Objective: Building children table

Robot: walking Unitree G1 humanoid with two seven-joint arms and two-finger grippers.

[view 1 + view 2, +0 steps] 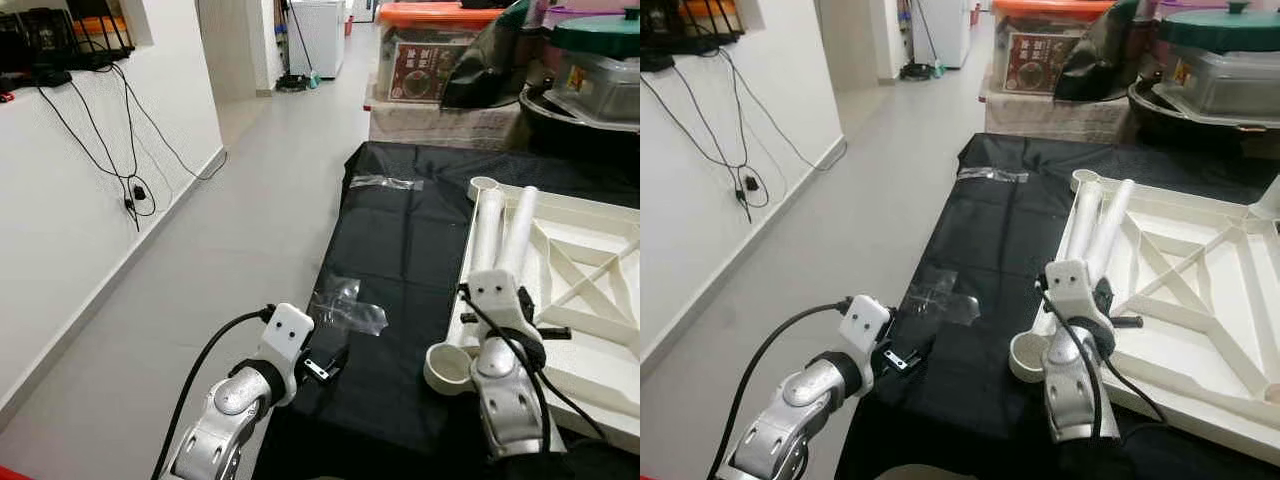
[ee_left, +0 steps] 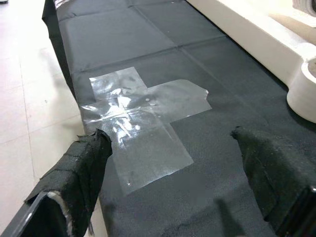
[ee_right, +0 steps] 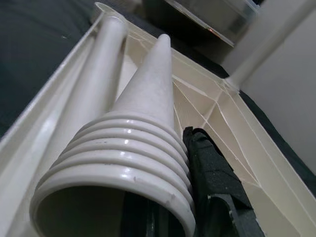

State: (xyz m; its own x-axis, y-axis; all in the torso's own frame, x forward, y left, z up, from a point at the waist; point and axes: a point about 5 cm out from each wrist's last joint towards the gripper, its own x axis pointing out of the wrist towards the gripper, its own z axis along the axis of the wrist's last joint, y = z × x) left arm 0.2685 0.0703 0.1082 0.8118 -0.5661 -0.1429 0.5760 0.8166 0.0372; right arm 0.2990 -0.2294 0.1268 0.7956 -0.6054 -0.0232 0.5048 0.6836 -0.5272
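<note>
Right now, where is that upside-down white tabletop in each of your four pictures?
Left eye view: tabletop at right, on the black cloth.
Right eye view: right half, beyond the right pincer.
Left wrist view: its rim across the cloth from the tape patch.
Right wrist view: ribbed underside beneath the leg the pincer holds.
Shared landmark: the black cloth.

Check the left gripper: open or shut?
Open. The left gripper shows both fingers wide apart over the taped black cloth.
</note>
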